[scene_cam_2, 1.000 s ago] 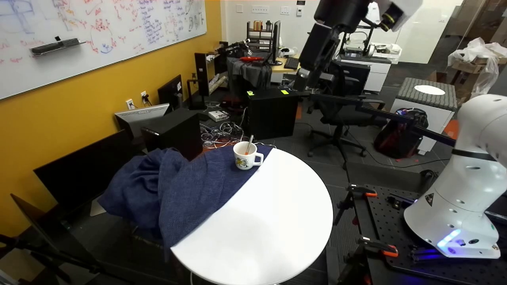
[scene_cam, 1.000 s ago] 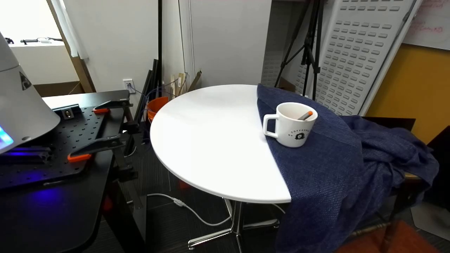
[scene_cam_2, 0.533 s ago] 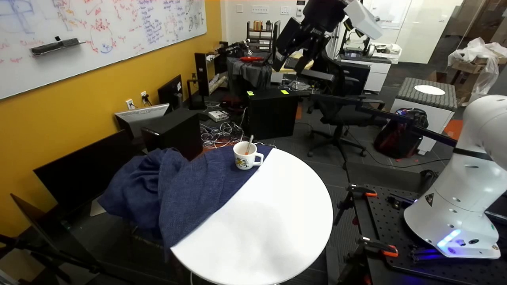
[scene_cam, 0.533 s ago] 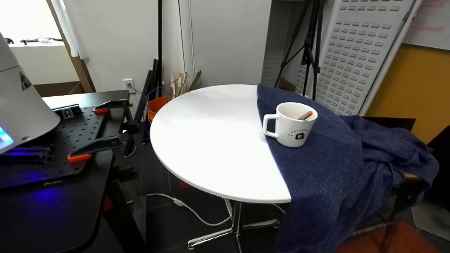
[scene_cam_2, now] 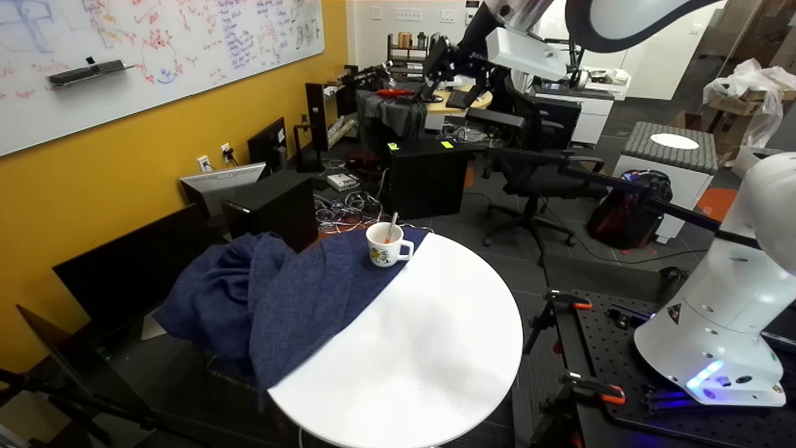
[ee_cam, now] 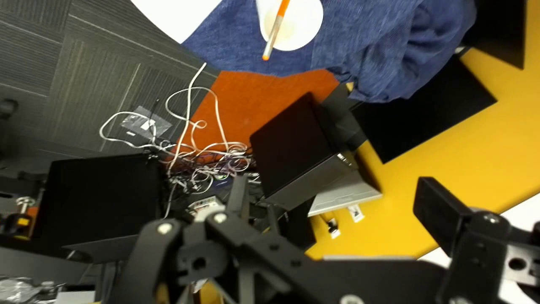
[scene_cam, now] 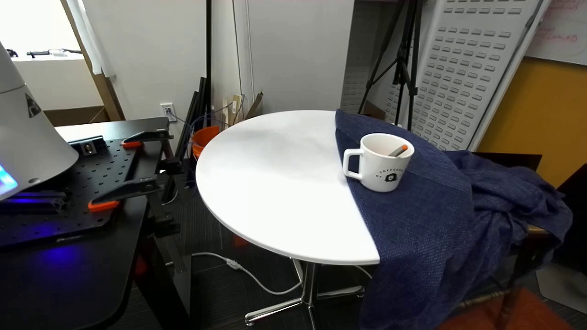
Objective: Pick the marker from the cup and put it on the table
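A black two-fingered claw (ee_cam: pixel 336 196) is seen released in the wrist view, its dark, blocky fingers (ee_cam: pixel 434 202) spread wide with a broad gap left between them; in an exterior view it is held aloft, above the level of a large round white table (scene_cam_2: pixel 448 367). Pale lettering (scene_cam_2: pixel 478 56) on its body is too small to be read.

Below the claw and well apart from it, a white ceramic mug (scene_cam: pixel 373 165) with a side handle is set upright, the letters "COFFEE" made out above a small dark logo (scene_cam: pixel 391 177); the remaining characters cannot be read. A yellow-and-dark drawing (scene_cam_2: pixel 378 256) is shown on another face of the mug. Inside it, a thin grey marker (ee_cam: pixel 275 33) with orange ends is held at a tilt, its upper tip raised past the rim. The mug is carried by a dark blue woven cloth (scene_cam: pixel 426 206), draped over part of the table.

Lower than the claw in an exterior view, a black box-shaped case (scene_cam_2: pixel 429 180) is marked by two yellow-green stickers (scene_cam_2: pixel 446 144). Well apart from the claw, a dark triangular label (scene_cam_2: pixel 675 313) is borne by a white rounded robot base (scene_cam_2: pixel 715 336). Farther off, on a yellow wall (scene_cam_2: pixel 186 124), a large whiteboard (scene_cam_2: pixel 174 31) is covered with red, blue and purple handwriting, too small to be read.
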Available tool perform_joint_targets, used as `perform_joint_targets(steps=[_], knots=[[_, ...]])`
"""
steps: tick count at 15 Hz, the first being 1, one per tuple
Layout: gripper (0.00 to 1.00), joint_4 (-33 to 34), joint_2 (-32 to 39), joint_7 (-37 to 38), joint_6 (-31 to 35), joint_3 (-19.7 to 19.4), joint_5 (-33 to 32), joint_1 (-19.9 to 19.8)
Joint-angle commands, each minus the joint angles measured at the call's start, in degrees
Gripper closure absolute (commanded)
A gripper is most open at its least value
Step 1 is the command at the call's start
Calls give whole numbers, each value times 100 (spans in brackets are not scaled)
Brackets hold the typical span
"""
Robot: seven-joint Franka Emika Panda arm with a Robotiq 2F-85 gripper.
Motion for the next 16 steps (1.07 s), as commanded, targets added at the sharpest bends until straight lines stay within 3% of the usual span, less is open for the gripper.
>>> perform_joint_targets(steps=[1,4,6,7,10,13,16], knots=[[0,79,362,1511,266,596,-1154,-863],[0,230,661,2906,33,1231,-2324,-1649],[0,317,940,3702,-109,1510,-3017,-1911],[0,399,1155,4190,-317,1143,-3576,-1481],[0,558,1672,4850,-675,674,-4327,-873],[0,736,2164,4906,-744,-84,-4471,-62],[0,906,2534,4778,-662,-624,-4338,481]])
